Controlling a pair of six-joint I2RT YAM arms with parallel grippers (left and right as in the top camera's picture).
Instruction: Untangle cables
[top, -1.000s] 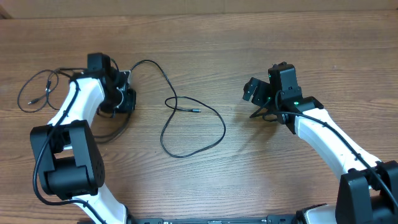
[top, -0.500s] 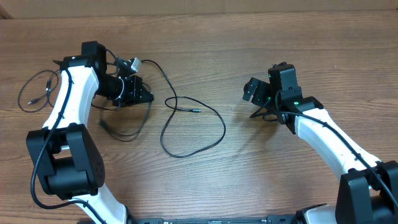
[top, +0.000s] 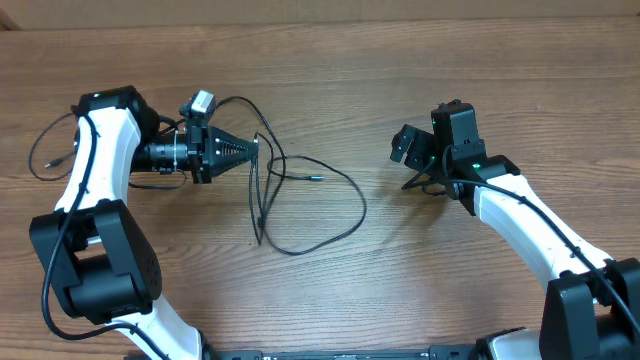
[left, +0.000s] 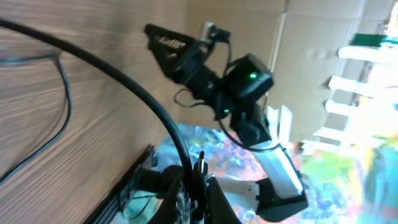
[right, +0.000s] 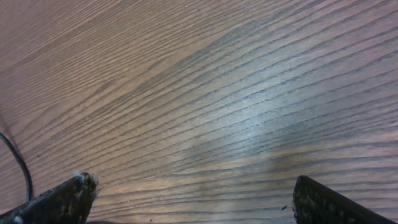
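Left gripper (top: 252, 146) is clamped tight on 1 cable (left: 155, 111), holding part above the table (top: 420, 60). Right gripper (right: 191, 182) gapes wide, empty. 2nd cable (top: 48, 152) lies far left.

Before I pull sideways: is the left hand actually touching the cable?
Touching. The left wrist view shows the cable running straight into the shut left hand, pinched at its tip.

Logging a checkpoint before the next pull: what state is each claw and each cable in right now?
left claw: shut on the middle cable.
right claw: open, holding nothing.
middle cable: one part pinched and pulled up by the left claw, the rest lying in a loose loop.
far-left cable: lying loosely looped, not touched by either claw.
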